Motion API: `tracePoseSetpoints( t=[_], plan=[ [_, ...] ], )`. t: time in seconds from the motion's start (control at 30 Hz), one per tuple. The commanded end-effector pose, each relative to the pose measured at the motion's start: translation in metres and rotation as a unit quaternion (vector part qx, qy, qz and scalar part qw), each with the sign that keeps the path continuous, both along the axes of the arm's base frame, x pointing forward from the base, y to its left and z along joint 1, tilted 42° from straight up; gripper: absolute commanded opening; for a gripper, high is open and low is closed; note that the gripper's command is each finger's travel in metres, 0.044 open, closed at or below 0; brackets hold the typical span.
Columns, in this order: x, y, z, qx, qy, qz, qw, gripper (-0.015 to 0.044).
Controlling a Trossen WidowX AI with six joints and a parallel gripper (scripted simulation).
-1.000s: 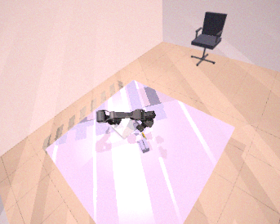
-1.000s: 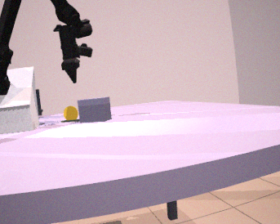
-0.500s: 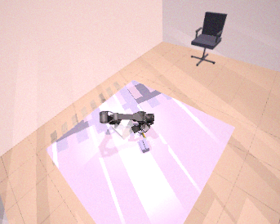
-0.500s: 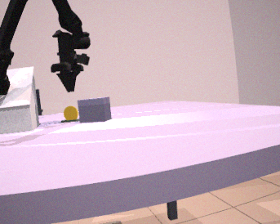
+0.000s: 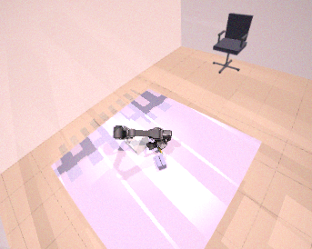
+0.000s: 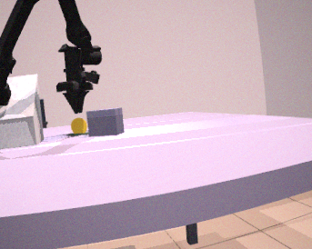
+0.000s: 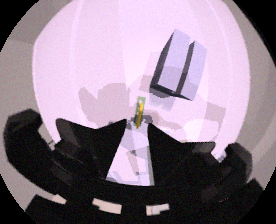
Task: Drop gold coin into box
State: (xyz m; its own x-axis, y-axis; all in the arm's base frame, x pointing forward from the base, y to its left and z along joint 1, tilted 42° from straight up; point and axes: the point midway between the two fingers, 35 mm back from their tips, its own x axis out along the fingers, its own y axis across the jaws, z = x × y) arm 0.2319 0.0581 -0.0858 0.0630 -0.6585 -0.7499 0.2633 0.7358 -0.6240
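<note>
The gold coin (image 6: 78,125) (image 7: 141,112) stands on its edge in its low dark holder on the lilac table (image 6: 181,150) (image 5: 195,182). The wrist view shows it edge-on. The closed grey box (image 6: 105,122) (image 7: 181,66) (image 5: 160,162) stands right beside it; its lid slot cannot be made out. My gripper (image 6: 77,109) (image 7: 137,123) (image 5: 156,144) points straight down and hangs a little above the coin, not touching it. Its fingers are drawn partly together with a narrow gap between them and hold nothing. The coin shows through that gap in the wrist view.
The arm's white and grey base block (image 6: 17,118) stands left of the coin. The table's curved front edge (image 6: 217,191) runs across the foreground. An office chair (image 5: 231,41) stands far off on the floor.
</note>
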Motion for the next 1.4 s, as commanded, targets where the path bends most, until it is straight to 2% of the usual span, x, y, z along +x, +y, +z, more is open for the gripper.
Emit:
tracePoseSetpoints(
  t=[0.0,1.17,1.33,1.37],
  plan=[
    [-0.001,-0.006,-0.005,-0.004,0.004,0.001,1.000,0.0161],
    [0.000,-0.043,-0.044,-0.006,0.004,0.001,1.000,0.0161],
    [0.000,-0.043,-0.044,-0.006,0.004,0.001,1.000,0.0029],
    [0.000,-0.043,-0.044,-0.006,0.004,0.001,1.000,0.0023]
  ],
)
